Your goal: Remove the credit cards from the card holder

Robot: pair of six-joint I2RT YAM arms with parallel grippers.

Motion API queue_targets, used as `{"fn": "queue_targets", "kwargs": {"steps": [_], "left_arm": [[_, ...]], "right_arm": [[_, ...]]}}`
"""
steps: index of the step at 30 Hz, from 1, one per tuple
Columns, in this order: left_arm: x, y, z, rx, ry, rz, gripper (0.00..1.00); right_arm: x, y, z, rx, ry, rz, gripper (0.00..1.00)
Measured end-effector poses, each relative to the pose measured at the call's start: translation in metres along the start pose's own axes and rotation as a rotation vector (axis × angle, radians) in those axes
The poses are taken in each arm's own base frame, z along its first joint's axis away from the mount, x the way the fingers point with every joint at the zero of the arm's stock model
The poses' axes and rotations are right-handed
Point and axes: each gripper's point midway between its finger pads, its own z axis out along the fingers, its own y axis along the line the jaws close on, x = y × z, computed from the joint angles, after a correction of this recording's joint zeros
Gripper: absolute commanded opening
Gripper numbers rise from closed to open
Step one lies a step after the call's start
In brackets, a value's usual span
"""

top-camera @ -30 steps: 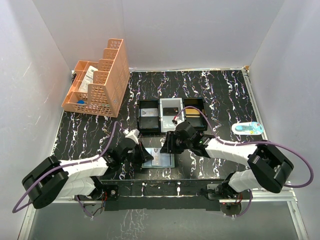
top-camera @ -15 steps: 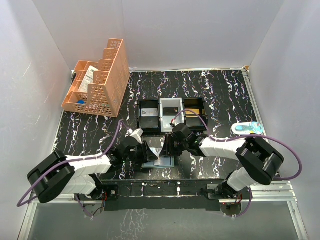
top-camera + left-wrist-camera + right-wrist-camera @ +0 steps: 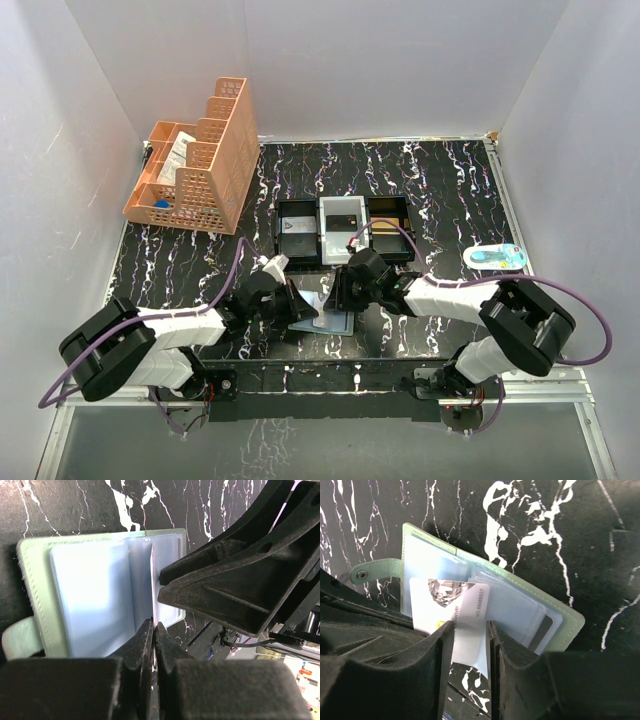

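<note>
One card (image 3: 465, 612) stands partway out of the card holder (image 3: 517, 605), which lies open on the table (image 3: 580, 535) between your two arms, so you are mid-extraction. Your left gripper (image 3: 154, 630) is pressed together, pinching that card. Your right gripper (image 3: 469, 630) is part spread, both fingers on one side of the card without clamping it, its tips apparently pinning the holder. Next, draw the card clear along its sleeve; other sleeves look filled.
</note>
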Motion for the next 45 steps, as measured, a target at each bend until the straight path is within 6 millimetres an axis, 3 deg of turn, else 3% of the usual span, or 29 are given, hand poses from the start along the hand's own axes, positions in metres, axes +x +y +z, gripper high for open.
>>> {"fn": "queue_targets", "kwargs": {"steps": [8, 14, 19, 24, 26, 29, 33, 39, 42, 45], "left_arm": [[-0.005, 0.000, -0.015, -0.029, -0.024, 0.036, 0.00], [-0.018, -0.006, -0.033, -0.068, -0.066, 0.081, 0.00], [-0.031, -0.012, -0.049, -0.095, -0.116, 0.106, 0.00], [-0.041, -0.003, -0.066, -0.179, -0.169, 0.110, 0.00], [-0.042, 0.002, -0.069, -0.202, -0.179, 0.113, 0.00], [-0.040, 0.008, -0.072, -0.231, -0.174, 0.116, 0.00], [-0.039, 0.013, -0.073, -0.251, -0.172, 0.117, 0.00], [-0.040, 0.013, -0.077, -0.250, -0.182, 0.121, 0.00], [-0.043, 0.006, -0.079, -0.222, -0.194, 0.133, 0.00], [-0.044, -0.003, -0.078, -0.177, -0.193, 0.149, 0.00]], "right_arm": [[-0.005, -0.002, -0.009, 0.043, -0.004, -0.034, 0.34], [-0.014, 0.014, -0.013, -0.002, -0.021, -0.047, 0.43], [-0.020, 0.037, -0.018, -0.104, -0.043, -0.028, 0.41], [-0.022, 0.053, -0.014, -0.184, -0.039, 0.011, 0.41], [-0.018, 0.051, -0.005, -0.186, -0.015, 0.024, 0.44], [-0.009, 0.038, 0.008, -0.142, 0.021, 0.056, 0.57], [-0.008, 0.027, 0.013, -0.090, 0.019, 0.085, 0.67], [-0.032, 0.046, -0.015, -0.135, -0.094, 0.065, 0.97], [-0.051, 0.061, -0.041, -0.187, -0.209, 0.049, 0.98], [-0.059, 0.061, -0.059, -0.214, -0.295, 0.049, 0.98]]}}
